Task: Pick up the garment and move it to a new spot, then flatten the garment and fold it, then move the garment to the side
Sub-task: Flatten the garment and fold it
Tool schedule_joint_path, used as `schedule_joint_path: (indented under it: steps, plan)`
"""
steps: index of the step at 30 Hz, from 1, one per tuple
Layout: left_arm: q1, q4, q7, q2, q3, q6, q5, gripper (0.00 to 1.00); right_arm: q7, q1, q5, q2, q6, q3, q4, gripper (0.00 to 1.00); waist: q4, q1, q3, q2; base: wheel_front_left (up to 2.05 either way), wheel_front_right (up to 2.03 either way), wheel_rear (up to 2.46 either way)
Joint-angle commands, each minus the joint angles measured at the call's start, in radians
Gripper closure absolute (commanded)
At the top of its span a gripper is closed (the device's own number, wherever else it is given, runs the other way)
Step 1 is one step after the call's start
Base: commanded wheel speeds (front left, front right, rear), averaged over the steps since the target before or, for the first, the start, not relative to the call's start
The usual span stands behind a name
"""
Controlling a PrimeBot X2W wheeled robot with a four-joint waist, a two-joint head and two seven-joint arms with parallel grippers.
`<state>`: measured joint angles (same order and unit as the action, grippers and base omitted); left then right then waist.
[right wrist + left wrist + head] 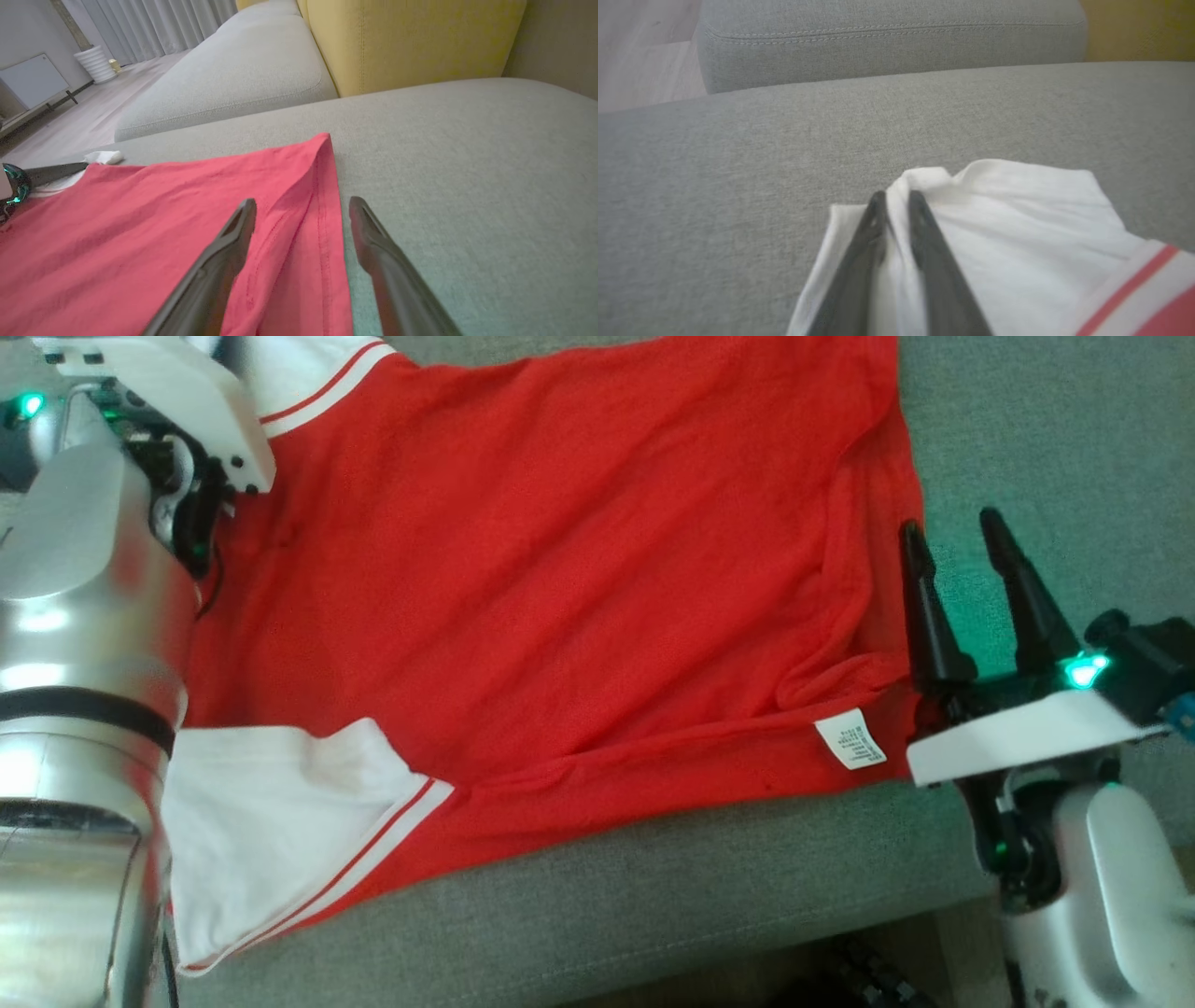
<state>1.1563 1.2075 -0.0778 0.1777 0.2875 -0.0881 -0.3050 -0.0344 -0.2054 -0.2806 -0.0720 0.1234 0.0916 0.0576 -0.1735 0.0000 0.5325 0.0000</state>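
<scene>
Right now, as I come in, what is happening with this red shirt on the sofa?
A two-armed robot is working on a red fabric T-shirt with white sleeves, which lies spread almost flat on a grey fabric sofa cushion. The left gripper pinches a fold of one white sleeve between its fingers. The right gripper stands open at the opposite red hem and holds nothing. The shirt is not folded yet.

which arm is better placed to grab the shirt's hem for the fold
Right. The right gripper is open and straddles the hem, one finger over the shirt, the other over the sofa. The left gripper is at the opposite end, gripping a fold of the white sleeve.
</scene>
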Motion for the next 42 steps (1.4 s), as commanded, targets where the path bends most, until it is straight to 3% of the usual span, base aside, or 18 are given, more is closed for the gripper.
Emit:
schedule_joint_path:
  steps: [1, 10, 16, 21, 26, 27, 28, 29, 42]
  plan:
    - [-0.032, 0.028, 0.011, 0.035, 0.011, 0.003, 0.02, 1.0, 0.007, -0.034, -0.006, -0.001, 0.007, 0.011, 0.032, 0.0, 0.005, 0.0, -0.006, 0.0, 0.0, 0.0, 0.0]
    - [-0.019, 0.039, -0.111, 0.022, 0.034, 0.04, 0.035, 1.0, -0.025, -0.195, -0.061, -0.061, 0.007, -0.046, -0.045, 0.0, 0.023, 0.0, -0.027, 0.0, 0.0, 0.0, 0.0]
    - [-0.012, 0.034, -0.162, -0.02, 0.027, 0.041, 0.015, 1.0, -0.1, -0.406, -0.121, -0.141, 0.007, -0.025, -0.28, 0.0, 0.058, 0.0, -0.036, 0.0, 0.0, 0.0, 0.0]
    - [-0.01, 0.025, -0.178, -0.054, 0.032, 0.033, 0.007, 1.0, -0.204, -0.542, -0.158, -0.193, 0.007, 0.074, -0.509, 0.0, 0.094, 0.0, -0.034, 0.0, 0.0, 0.0, 0.0]
    - [-0.012, 0.008, -0.183, -0.073, 0.031, 0.026, -0.004, 1.0, -0.302, -0.656, -0.197, -0.206, 0.007, 0.173, -0.703, 0.0, 0.12, 0.0, -0.028, 0.0, 0.0, 0.0, 0.0]
    - [-0.013, 0.0, -0.183, -0.075, 0.029, 0.025, -0.006, 1.0, -0.311, -0.67, -0.204, -0.209, 0.007, 0.183, -0.725, 0.41, 0.124, 0.0, -0.028, 0.0, 0.0, 0.0, 0.0]
    - [-0.015, -0.013, -0.183, -0.076, 0.026, 0.026, -0.008, 1.0, -0.311, -0.683, -0.209, -0.213, 0.007, 0.189, -0.742, 0.9, 0.128, 0.0, -0.027, 0.0, 0.0, 0.0, 0.0]
    - [-0.019, -0.029, -0.184, -0.075, 0.022, 0.027, -0.01, 1.0, -0.306, -0.695, -0.216, -0.215, 0.007, 0.193, -0.753, 1.0, 0.131, 0.0, -0.028, 0.0, 0.0, 0.0, 0.0]
    - [-0.169, -0.372, -0.184, -0.048, -0.076, 0.059, 0.005, 1.0, -0.069, -0.702, -0.31, -0.263, 0.007, 0.191, -0.767, 1.0, 0.164, 0.0, -0.059, 0.0, 0.0, 0.0, 0.0]
